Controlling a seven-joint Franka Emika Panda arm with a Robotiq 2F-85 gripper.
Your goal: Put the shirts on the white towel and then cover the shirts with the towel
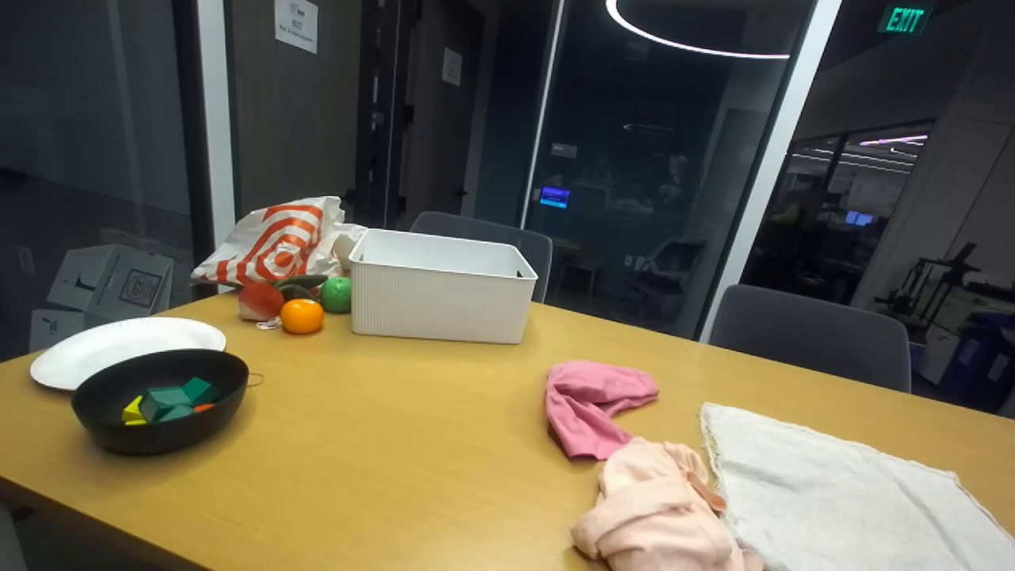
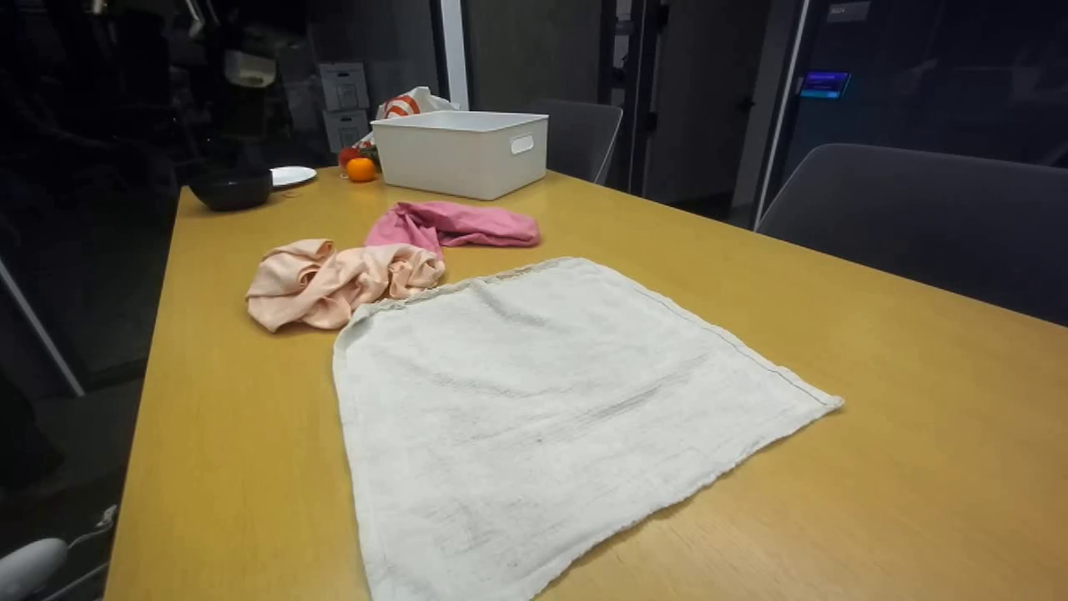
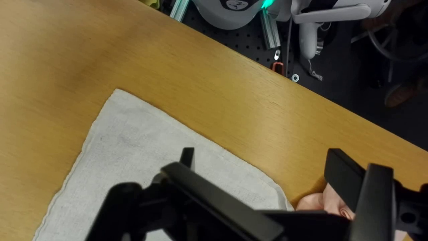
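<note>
Jaws apart, with a wide gap, as seen in the wrist view. One side crosses in front of the white towel [image 3: 140, 147]; the opposite side partly hides the peach shirt [image 3: 329, 201]. Bare counter [image 3: 250, 110] shows beyond them. Height above the cloth: well clear.

Task items, both exterior views: towel laid out on the counter, unfolded, light creases, hem on the shirt side rumpled. Peach shirt bunched in a heap at that hem; cannot tell whether any of it laps onto the towel. Pink shirt [image 1: 583, 396] on the counter, bent at an angle, one end meeting the peach shirt, the rest lying toward the white bin [image 1: 440, 305].

Surroundings, in an exterior view: green fruit [image 1: 336, 294] just beside the bin, orange fruit [image 1: 302, 316] next to it, white bag [image 1: 277, 246] printed with orange-red rings behind them. Black bowl [image 1: 162, 440] holds coloured blocks [image 1: 166, 403]; white plate [image 1: 119, 341] just behind the bowl. Grey chairs [image 1: 809, 341] stand along the far edge.

Wrist view, past the counter's edge: white housing [image 3: 225, 19] with a round logo, cut off at the top of the view, and a green light [image 3: 267, 3] next to it.
</note>
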